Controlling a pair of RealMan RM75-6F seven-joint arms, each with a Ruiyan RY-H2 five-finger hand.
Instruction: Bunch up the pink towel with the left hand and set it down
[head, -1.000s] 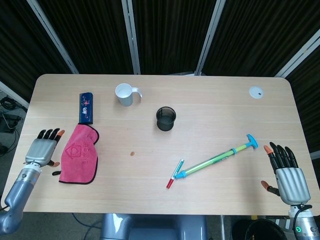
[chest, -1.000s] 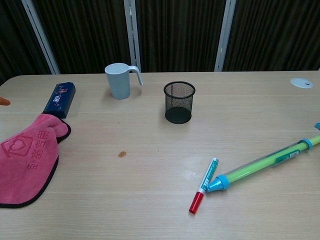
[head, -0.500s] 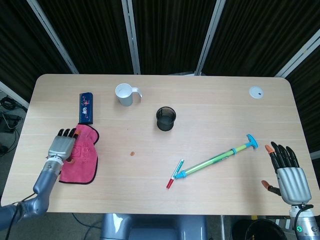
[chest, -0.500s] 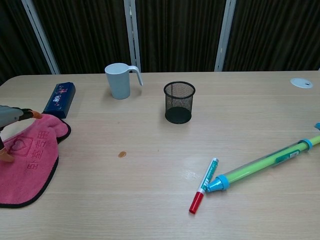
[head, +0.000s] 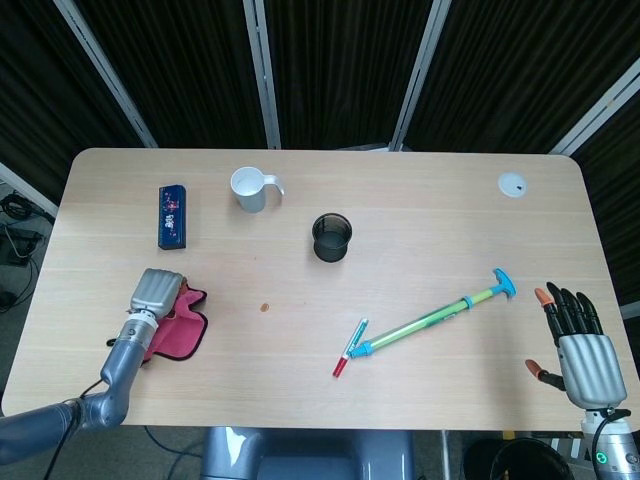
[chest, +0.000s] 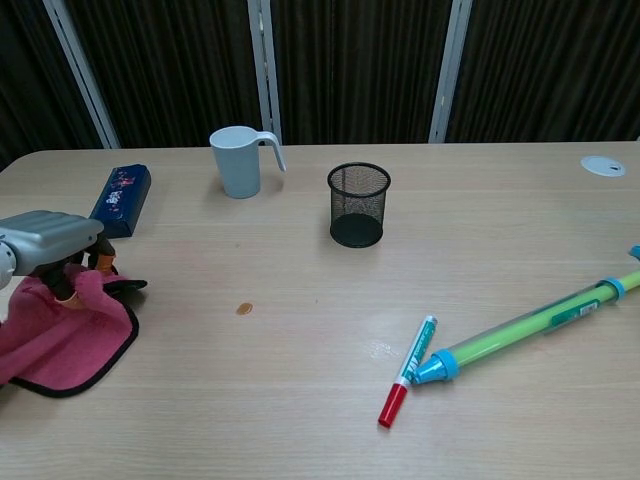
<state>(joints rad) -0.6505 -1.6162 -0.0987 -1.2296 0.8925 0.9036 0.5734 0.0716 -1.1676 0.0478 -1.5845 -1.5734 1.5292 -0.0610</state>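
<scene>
The pink towel (head: 177, 332) (chest: 62, 330) with its black hem lies crumpled at the table's front left. My left hand (head: 156, 295) (chest: 52, 240) is on top of it, fingers curled down into the cloth and gripping a bunch of it. In the chest view folds of towel rise up under the fingers (chest: 70, 287). My right hand (head: 577, 342) hovers at the front right edge of the table, fingers spread, holding nothing; the chest view does not show it.
A blue box (head: 172, 214) (chest: 119, 198) lies behind the towel. A white mug (head: 250, 188) (chest: 237, 161), a black mesh cup (head: 332, 237) (chest: 358, 204), a red-capped marker (head: 351, 346) (chest: 407, 370) and a green-blue pump (head: 437, 314) (chest: 540, 326) lie further right.
My left hand moved right onto the towel and closed its fingers; the flat towel has been drawn together into a smaller crumpled heap. The right hand stayed where it was.
</scene>
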